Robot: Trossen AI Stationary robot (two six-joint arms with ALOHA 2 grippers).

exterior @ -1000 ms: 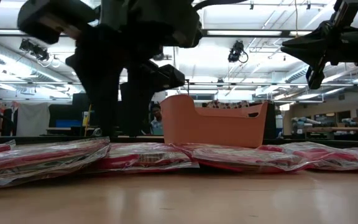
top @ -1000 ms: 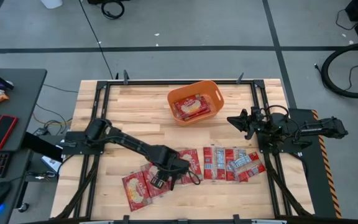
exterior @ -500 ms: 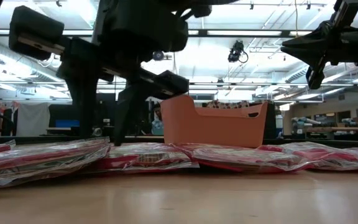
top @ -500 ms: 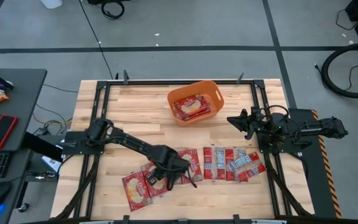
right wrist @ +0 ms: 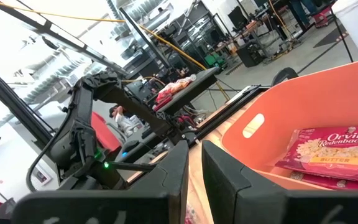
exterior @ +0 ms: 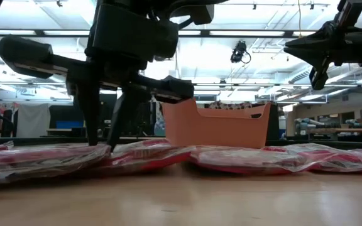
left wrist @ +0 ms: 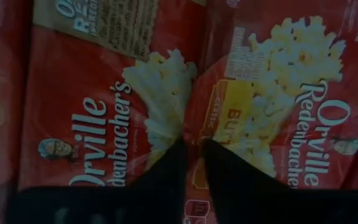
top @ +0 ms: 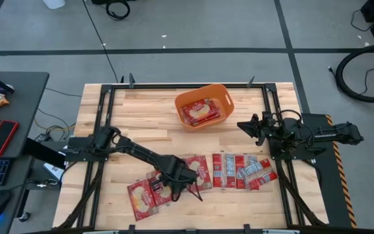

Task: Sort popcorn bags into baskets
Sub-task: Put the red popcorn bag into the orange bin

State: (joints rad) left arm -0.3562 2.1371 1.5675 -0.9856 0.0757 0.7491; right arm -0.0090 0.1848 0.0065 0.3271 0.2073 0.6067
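My left gripper (top: 176, 184) is down on the row of popcorn bags at the near edge of the worktop (top: 141, 117), tips pressed where two large bags meet: one bag (left wrist: 98, 118) on one side of my fingers (left wrist: 166, 168), another (left wrist: 278, 106) on the other. In the wrist view the fingers lie almost together, only a thin slit between them, and I cannot see that they have any film pinched. Both bags run lengthways along my line of sight, so the seam between them is directly under the tips, not to either side. The basket (top: 204, 106) sits well apart, towards the far edge and to my right, with at least one bag (top: 200, 112) already in it; the narrower bags (top: 242, 171) lie further right in the same row. My left arm is far nearer this pair than the right.

My right gripper (top: 250, 127) hangs above the worktop beside the basket, fingers nearly closed, empty.

Against half a second ago, my left gripper has settled lower, and in the low view the bag under it has lifted at one edge. The right arm has not moved.
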